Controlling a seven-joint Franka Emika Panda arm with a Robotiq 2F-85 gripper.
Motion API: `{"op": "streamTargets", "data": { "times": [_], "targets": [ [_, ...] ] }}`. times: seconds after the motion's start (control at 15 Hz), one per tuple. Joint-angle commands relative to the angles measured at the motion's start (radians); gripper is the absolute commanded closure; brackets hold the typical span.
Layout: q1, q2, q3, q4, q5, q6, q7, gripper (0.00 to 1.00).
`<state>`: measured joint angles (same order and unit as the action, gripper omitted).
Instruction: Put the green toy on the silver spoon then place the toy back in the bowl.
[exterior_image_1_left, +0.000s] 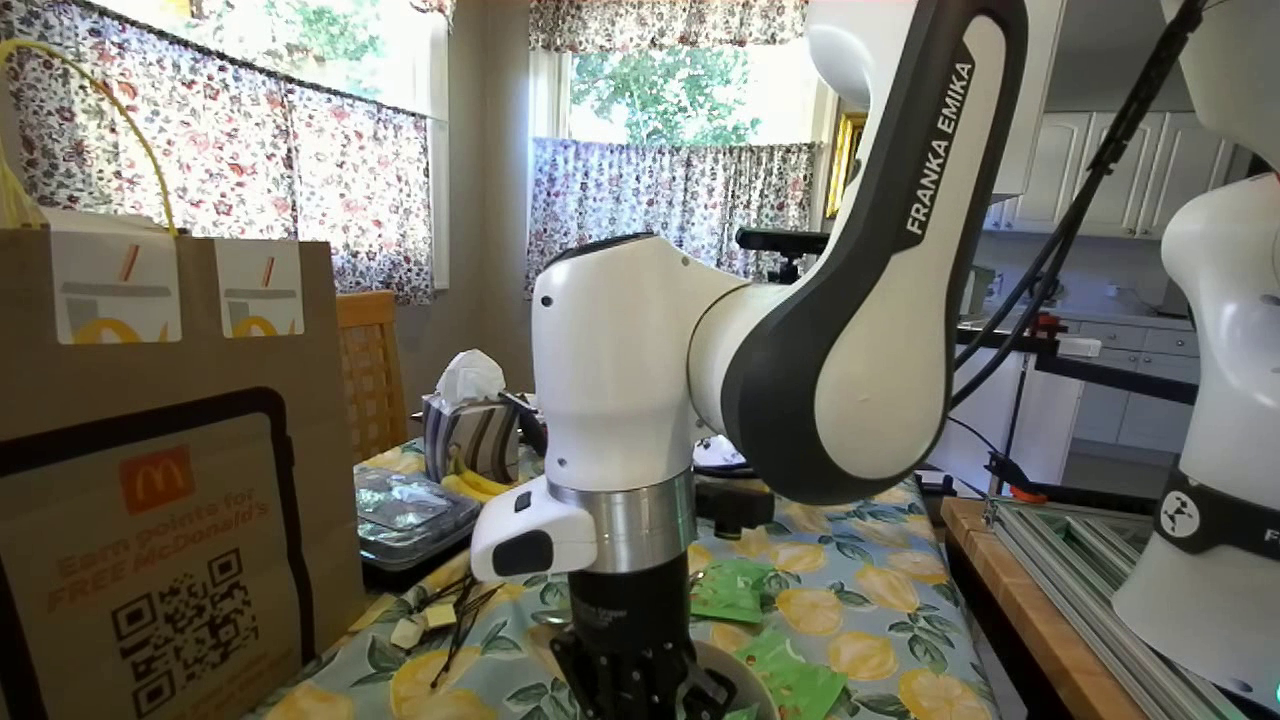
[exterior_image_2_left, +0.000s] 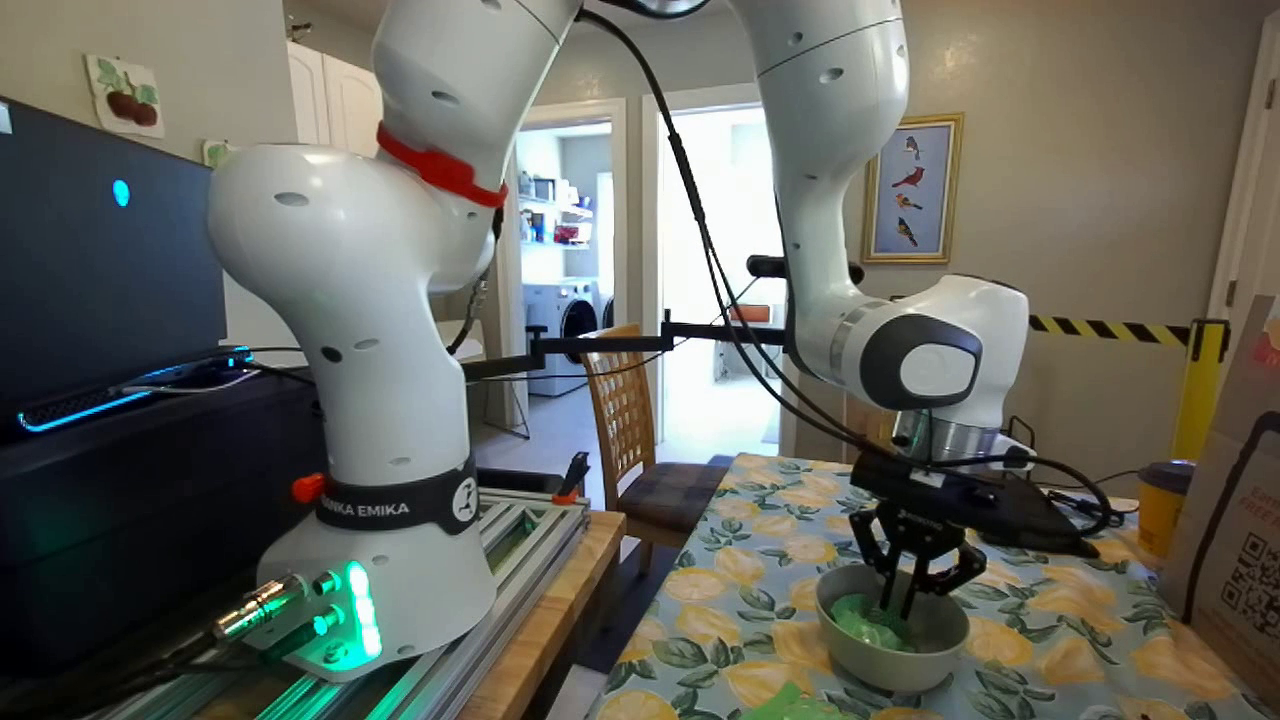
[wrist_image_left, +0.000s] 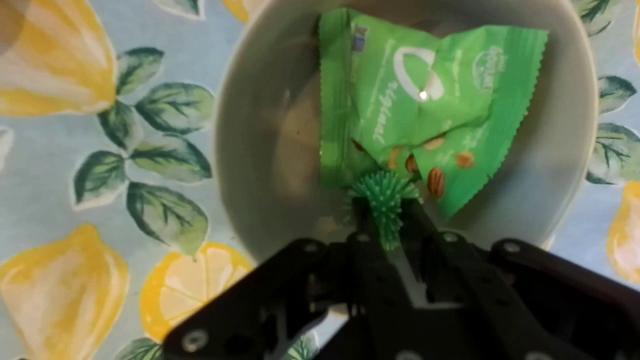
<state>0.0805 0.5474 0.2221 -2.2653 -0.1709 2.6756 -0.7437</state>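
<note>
Spikes cover the green toy (wrist_image_left: 384, 192), which is down in the bowl (wrist_image_left: 250, 125). The gripper (exterior_image_2_left: 897, 608) squeezes the toy between its two black fingers (wrist_image_left: 420, 226). Also in the bowl, right by the toy, is a shiny green snack packet (wrist_image_left: 425, 105) with nuts pictured on it; I can't tell if the two touch. Outside the bowl, more green packets (exterior_image_1_left: 795, 678) lie on the lemon tablecloth (exterior_image_1_left: 915, 620). Farther off, a see-through plastic box (exterior_image_1_left: 412, 508) sits near some bananas (exterior_image_1_left: 480, 487), but what it holds is hard to see. A tissue box (exterior_image_1_left: 465, 437) has a white tissue (exterior_image_1_left: 470, 378) poking out of its top. Near a big brown paper bag (exterior_image_1_left: 200, 400) stands a yellow cup (exterior_image_2_left: 1160, 520) with a dark lid (exterior_image_2_left: 1168, 475).
</note>
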Motion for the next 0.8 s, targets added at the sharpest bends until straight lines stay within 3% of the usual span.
{"op": "streamTargets", "data": {
  "times": [0.0,0.73],
  "targets": [
    [0.021,0.007,-0.013,0.013,-0.038,0.004,0.049,0.99],
    [0.05,-0.151,0.011,-0.076,-0.046,-0.009,0.103,0.99]
  ]
}}
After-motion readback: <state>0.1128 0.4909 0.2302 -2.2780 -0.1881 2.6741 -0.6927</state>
